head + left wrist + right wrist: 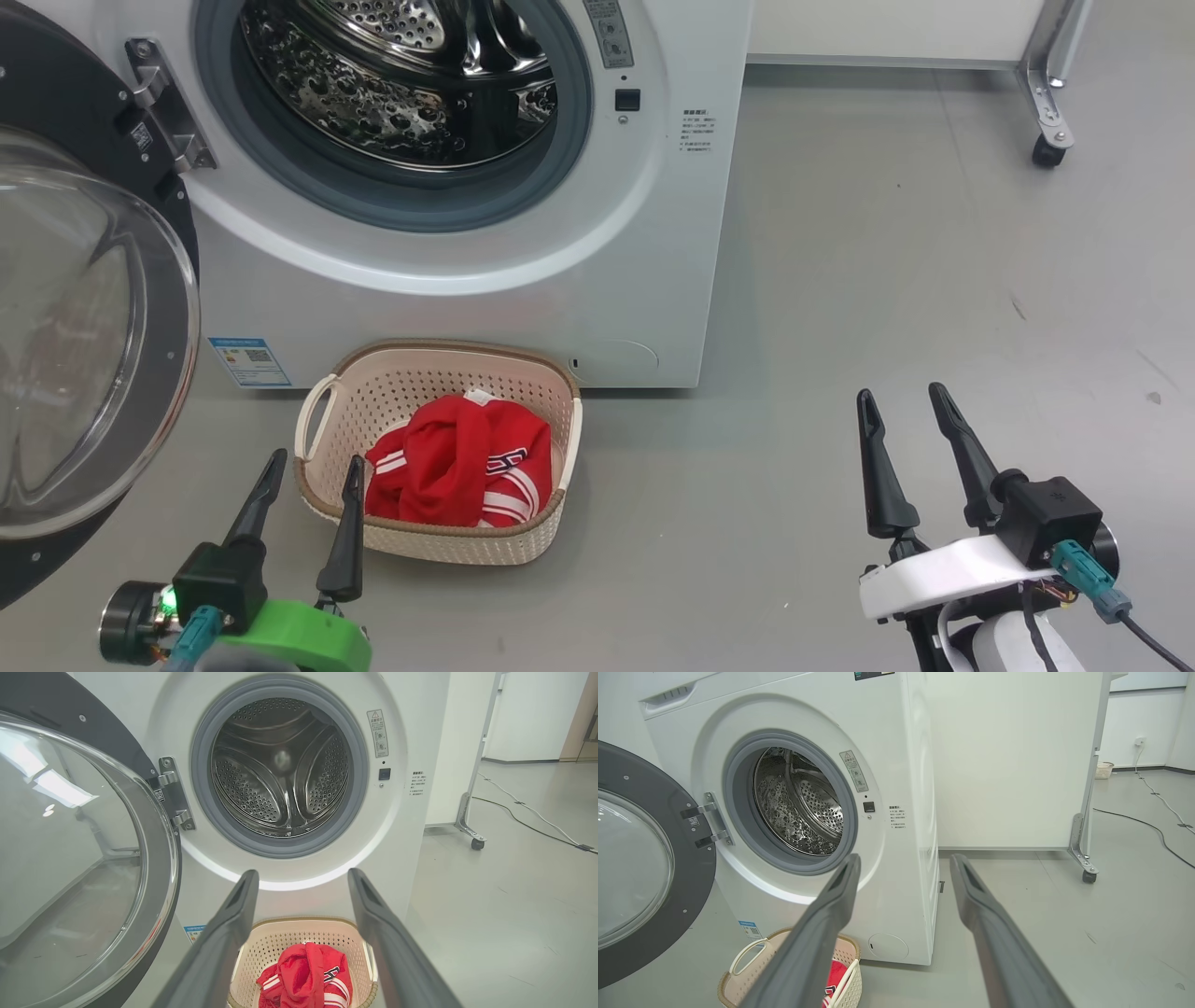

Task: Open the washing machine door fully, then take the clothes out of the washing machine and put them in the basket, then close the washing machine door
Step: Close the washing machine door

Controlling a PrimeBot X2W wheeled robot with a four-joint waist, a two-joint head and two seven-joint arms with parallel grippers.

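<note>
While one door is swung open, one red garment is seen in one basket; left gripper and right gripper are spread wide, empty.

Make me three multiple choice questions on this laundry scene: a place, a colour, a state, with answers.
1. The washing machine door is: A shut; B swung open; C missing.
2. The clothes lie: A in the basket; B draped over the door; C wedged under the door.
3. The basket's rim is: A blue; B black; C brown.
Answers: 1 B, it stands swung out to the side. 2 A, red cloth sits inside it. 3 C, a brown band tops the cream walls.
</note>
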